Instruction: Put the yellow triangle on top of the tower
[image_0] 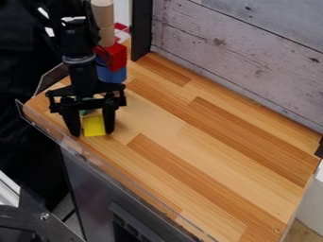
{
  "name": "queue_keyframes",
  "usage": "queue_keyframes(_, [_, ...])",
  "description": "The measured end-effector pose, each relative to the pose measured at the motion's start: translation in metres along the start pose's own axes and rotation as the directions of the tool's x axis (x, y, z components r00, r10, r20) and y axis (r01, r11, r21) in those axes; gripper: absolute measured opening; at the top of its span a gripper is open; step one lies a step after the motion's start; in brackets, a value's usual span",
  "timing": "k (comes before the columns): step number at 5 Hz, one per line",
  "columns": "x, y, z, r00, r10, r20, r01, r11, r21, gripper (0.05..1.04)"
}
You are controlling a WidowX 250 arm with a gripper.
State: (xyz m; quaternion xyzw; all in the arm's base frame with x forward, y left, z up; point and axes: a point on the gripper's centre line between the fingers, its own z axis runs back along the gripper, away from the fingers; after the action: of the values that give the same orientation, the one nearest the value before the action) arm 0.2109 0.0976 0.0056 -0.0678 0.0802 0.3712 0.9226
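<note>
My gripper (92, 129) hangs low over the left corner of the wooden counter, right at the yellow triangle (94, 126). The triangle shows a flat, four-sided yellow face; whether it is held cannot be told. Just behind it, partly hidden by the gripper, is a bit of green (85, 112). The tower stands upright farther back, partly behind the arm: a blue block (112, 75) low down, a red block (115, 57) above it, then a light wooden cylinder (106, 36) and another wooden cylinder (103, 13) higher up.
A clear low guard (114, 169) runs along the counter's (208, 156) front left edge. A weathered plank wall (246, 61) rises behind, with a dark post (142, 28) at its left end close to the tower. Something red and white lies behind the tower.
</note>
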Motion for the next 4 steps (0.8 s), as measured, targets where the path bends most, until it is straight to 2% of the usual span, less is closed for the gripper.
queue_keyframes(1, [0.000,0.000,-0.001,1.000,0.001,0.010,-0.001,1.000,-0.010,0.531])
queue_keyframes(2, [-0.006,0.002,0.009,1.000,-0.003,0.016,0.003,1.000,-0.001,0.531])
queue_keyframes(3, [-0.020,0.007,0.041,0.999,-0.050,-0.006,0.050,0.998,0.042,0.531])
queue_keyframes(4, [-0.026,0.001,0.086,0.993,-0.116,0.034,0.113,0.990,0.082,0.531])
